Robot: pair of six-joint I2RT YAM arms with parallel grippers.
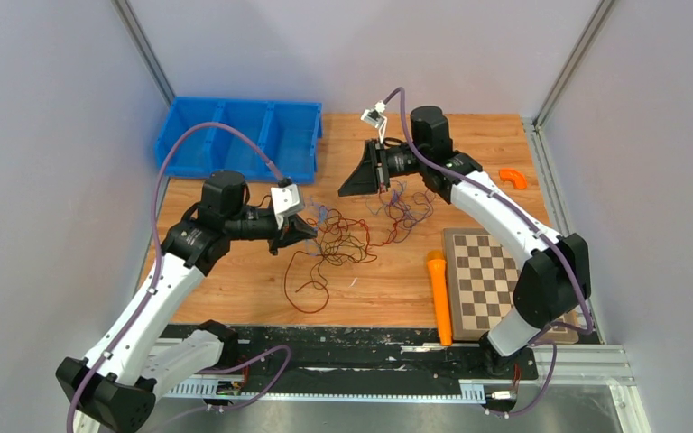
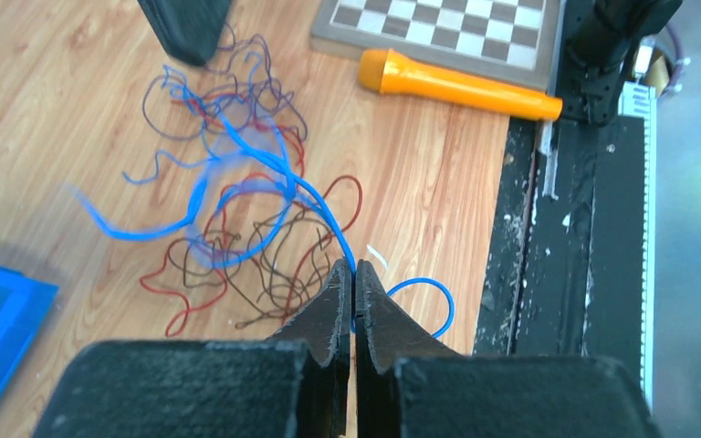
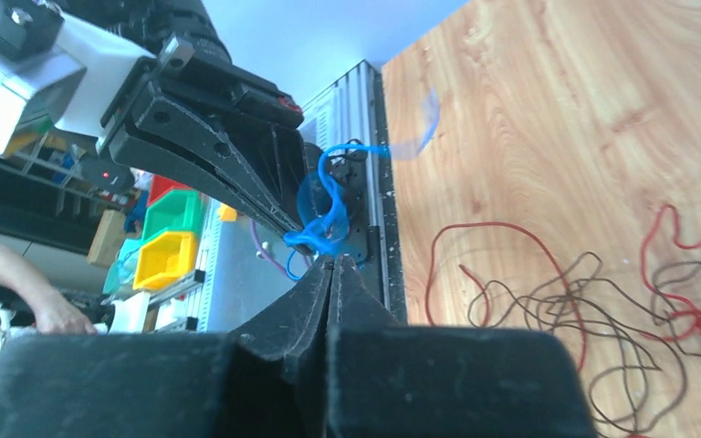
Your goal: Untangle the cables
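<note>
Nearest the lens in the left wrist view, the left gripper (image 2: 354, 274) has its jaws pressed together on the blue cable (image 2: 283, 169), which leaves the tips and runs away toward the heap. The right gripper (image 3: 331, 265) also has its jaws closed. A knot of blue strand hangs at the left gripper's tips, clear of the right one's. Taking the chessboard (image 1: 481, 280) as reference, the cables (image 1: 352, 236) lie on the table (image 1: 235, 280) left of the board and slightly beyond its far left corner, between the two grippers. An orange cylinder (image 1: 439, 298) lies just beside the board's left edge, lengthwise from near to far. An orange curved piece (image 1: 512, 178) sits beyond the board near the far right wall, and a blue bin (image 1: 235, 170) stands well apart at the far left corner. Bare wood shows left of the board, between the heap and the black strip (image 1: 370, 336) along the table's near edge, and also beyond the heap. The heap's long axis runs roughly left to right, with one red loop trailing toward the near edge. The blue cable hangs bunched at the left gripper, over the heap's left end. Strands are hair-thin and curly, in red, dark brown or black, purplish and blue, looped over one another. Parts of the blue one show blurred.
</note>
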